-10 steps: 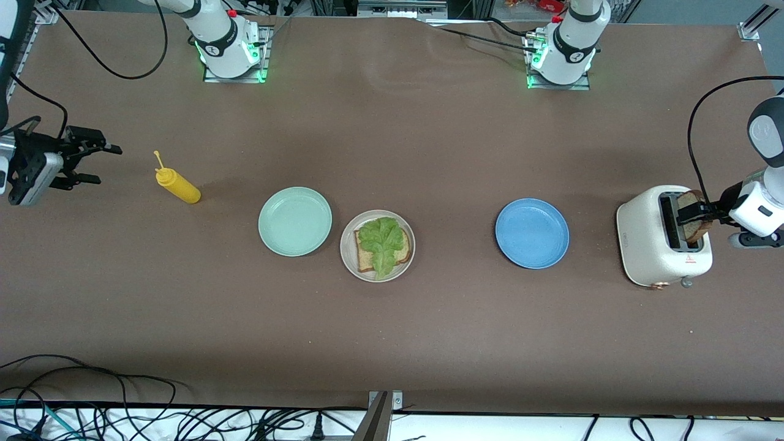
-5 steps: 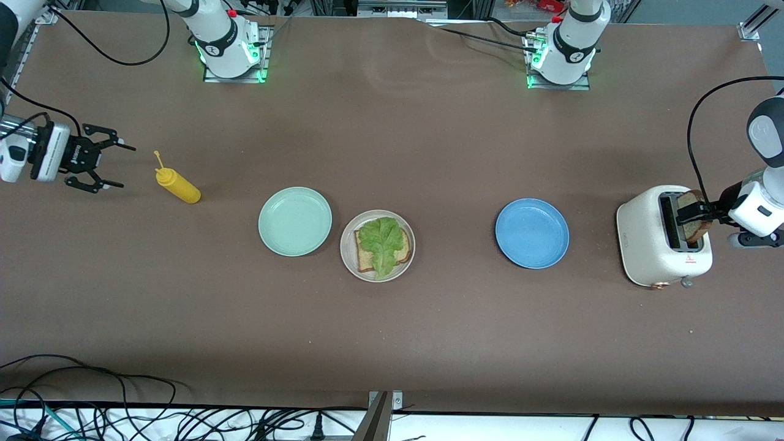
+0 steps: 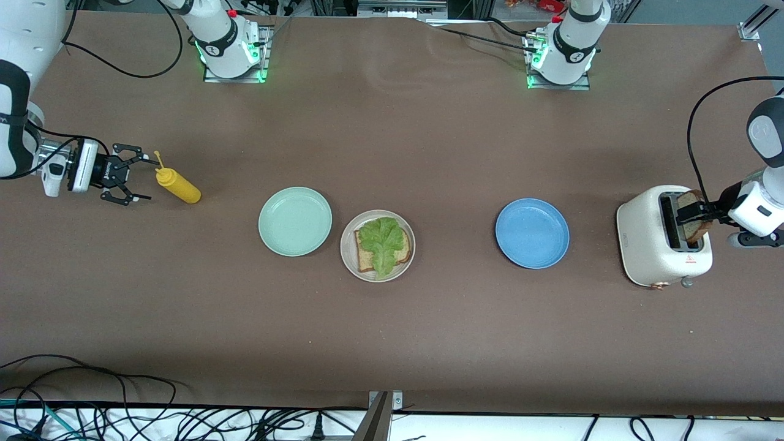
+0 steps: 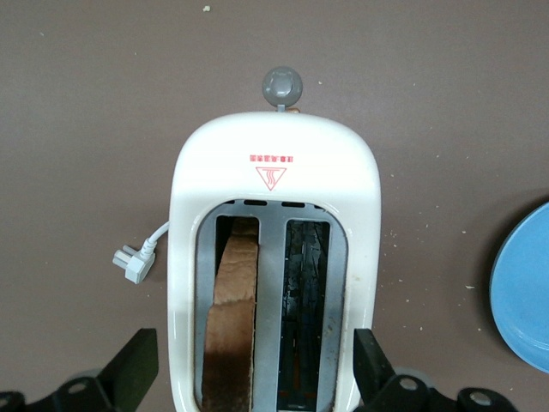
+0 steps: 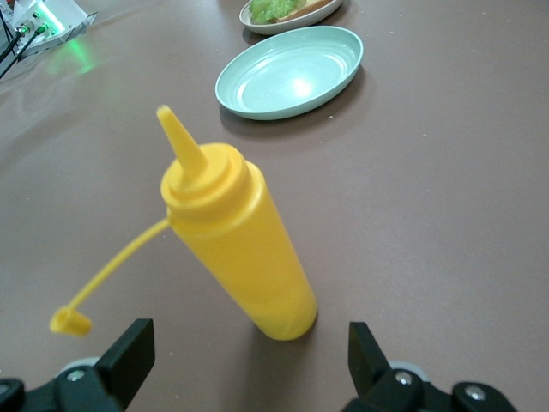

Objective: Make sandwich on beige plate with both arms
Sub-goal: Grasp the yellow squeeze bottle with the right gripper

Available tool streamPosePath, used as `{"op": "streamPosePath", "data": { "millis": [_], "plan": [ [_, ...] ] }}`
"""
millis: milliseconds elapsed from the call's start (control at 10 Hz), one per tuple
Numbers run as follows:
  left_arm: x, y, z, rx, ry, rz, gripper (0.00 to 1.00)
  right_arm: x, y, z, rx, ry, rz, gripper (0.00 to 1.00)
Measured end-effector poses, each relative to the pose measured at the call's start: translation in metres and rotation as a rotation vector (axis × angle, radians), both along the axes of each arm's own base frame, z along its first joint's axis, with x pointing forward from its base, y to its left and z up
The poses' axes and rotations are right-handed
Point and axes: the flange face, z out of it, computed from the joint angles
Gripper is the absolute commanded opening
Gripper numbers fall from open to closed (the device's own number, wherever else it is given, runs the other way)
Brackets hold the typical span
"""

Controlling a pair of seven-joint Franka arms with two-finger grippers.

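The beige plate (image 3: pixel 349 236) sits mid-table and holds one brown bread slice (image 3: pixel 365 258) with a green lettuce leaf (image 3: pixel 381 240) on top. It also shows in the right wrist view (image 5: pixel 287 19). A second bread slice (image 3: pixel 700 231) stands in a slot of the white toaster (image 3: pixel 649 245) at the left arm's end of the table. My left gripper (image 3: pixel 692 214) hangs open over the toaster (image 4: pixel 274 197), its fingers above the toaster's top and the slice (image 4: pixel 232 318) between them. My right gripper (image 3: pixel 146 179) is open, just beside a yellow squeeze bottle (image 3: pixel 177 187).
A mint-green plate (image 3: pixel 294 220) lies beside the beige plate toward the right arm's end. A blue plate (image 3: pixel 531 233) lies between the beige plate and the toaster. The bottle (image 5: pixel 240 249) has its cap hanging off on a strap. Cables hang along the near table edge.
My right gripper has swung in from the table's end toward the yellow bottle and turned to face it. The left arm and the bread in the toaster have not moved.
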Motion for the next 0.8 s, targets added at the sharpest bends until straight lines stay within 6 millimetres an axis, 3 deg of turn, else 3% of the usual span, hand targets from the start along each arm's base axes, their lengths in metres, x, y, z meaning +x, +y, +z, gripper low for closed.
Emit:
{"op": "streamPosePath", "data": {
  "millis": [200, 400, 600, 800],
  "plan": [
    [0.0, 0.0, 0.0, 0.0, 0.001, 0.0, 1.0, 0.002, -0.002, -0.003, 0.009, -0.023, 0.013, 1.0],
    [0.0, 0.0, -0.001, 0.0, 0.001, 0.0, 1.0, 0.007, 0.012, -0.01, 0.04, -0.051, 0.059, 1.0],
    [0.0, 0.0, -0.001, 0.0, 0.001, 0.0, 1.0, 0.004, 0.023, -0.024, 0.095, -0.051, 0.083, 1.0],
    [0.0, 0.0, -0.001, 0.0, 0.001, 0.0, 1.0, -0.002, 0.021, -0.038, 0.126, -0.056, 0.083, 0.97]
  ]
}}
